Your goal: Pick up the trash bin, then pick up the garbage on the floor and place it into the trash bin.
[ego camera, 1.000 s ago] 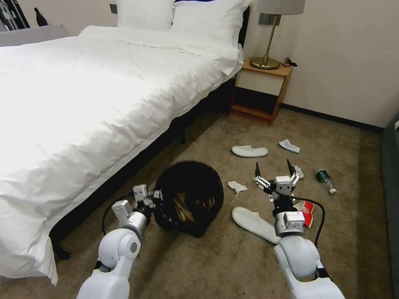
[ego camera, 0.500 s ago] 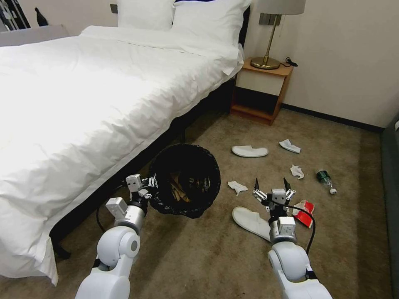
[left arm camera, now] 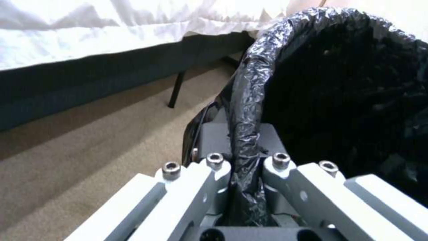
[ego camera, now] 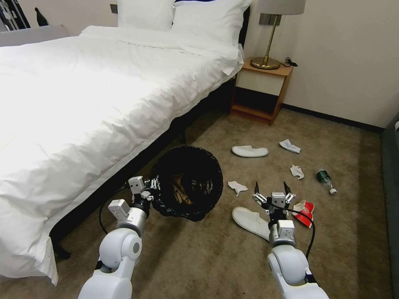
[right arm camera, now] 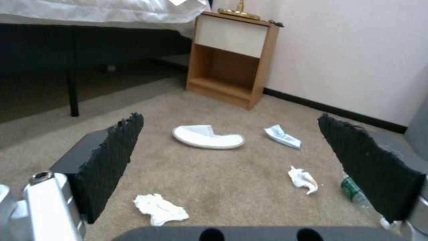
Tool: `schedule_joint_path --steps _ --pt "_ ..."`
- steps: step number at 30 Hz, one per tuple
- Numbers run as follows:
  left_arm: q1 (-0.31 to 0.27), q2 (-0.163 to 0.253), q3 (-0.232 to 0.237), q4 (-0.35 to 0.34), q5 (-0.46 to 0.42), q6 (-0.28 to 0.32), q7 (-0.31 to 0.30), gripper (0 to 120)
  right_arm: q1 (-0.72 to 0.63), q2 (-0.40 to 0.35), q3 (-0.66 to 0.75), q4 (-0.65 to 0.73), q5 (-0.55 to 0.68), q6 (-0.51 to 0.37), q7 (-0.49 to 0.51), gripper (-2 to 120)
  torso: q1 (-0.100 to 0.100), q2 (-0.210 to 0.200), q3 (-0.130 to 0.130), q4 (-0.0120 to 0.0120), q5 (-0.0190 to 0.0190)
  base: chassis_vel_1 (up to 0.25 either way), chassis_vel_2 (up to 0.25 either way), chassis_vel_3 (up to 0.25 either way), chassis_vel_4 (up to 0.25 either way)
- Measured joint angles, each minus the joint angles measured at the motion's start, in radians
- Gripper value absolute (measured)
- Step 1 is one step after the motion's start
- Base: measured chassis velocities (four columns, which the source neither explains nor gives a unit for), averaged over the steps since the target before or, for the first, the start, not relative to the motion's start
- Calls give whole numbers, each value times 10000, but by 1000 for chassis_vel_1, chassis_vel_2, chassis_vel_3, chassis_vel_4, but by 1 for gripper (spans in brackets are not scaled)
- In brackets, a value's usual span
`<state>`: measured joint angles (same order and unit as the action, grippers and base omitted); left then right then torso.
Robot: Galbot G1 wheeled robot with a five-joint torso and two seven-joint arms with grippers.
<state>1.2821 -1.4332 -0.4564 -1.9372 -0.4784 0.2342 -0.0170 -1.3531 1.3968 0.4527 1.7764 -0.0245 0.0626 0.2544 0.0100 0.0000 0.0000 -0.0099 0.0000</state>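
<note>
The trash bin (ego camera: 185,182) hangs beside the bed, rim pinched in the left gripper (ego camera: 150,187); the right gripper (ego camera: 272,193) (jaws spread, empty) hovers nearest the white slipper (ego camera: 251,222), just right of and above it.

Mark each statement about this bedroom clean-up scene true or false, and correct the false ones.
1. The left gripper grips the rim of the trash bin. True.
2. The right gripper holds a tissue. False: its fingers are open and empty above the carpet.
3. The trash bin stands on the nightstand. False: it is held up beside the bed.
4. A green bottle lies on the carpet. True.
5. Both slippers are in the bin. False: the far slipper and near slipper lie on the floor.
</note>
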Motion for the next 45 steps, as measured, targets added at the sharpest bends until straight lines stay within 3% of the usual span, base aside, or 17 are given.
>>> schedule_joint_path --steps 9,22,35,45 --pt "-77 -45 50 65 92 -69 57 3 -169 16 223 -148 -48 172 -21 100 0 0 0 0 1 0 0 0 0" --pt "-195 -17 308 374 224 -201 324 3 -900 625 1273 661 -615 628 1 100 0 -1 0 0 0 0 0 0 0" --pt "-164 81 412 642 216 -289 553 3 -1192 1973 2089 942 -810 947 478 100 0 0 0 0 0 0 0 0 0" --pt "-86 -18 636 583 279 -299 567 3 -1166 1955 2083 790 -982 1231 258 100 0 0 0 0 0 0 0 0 0"
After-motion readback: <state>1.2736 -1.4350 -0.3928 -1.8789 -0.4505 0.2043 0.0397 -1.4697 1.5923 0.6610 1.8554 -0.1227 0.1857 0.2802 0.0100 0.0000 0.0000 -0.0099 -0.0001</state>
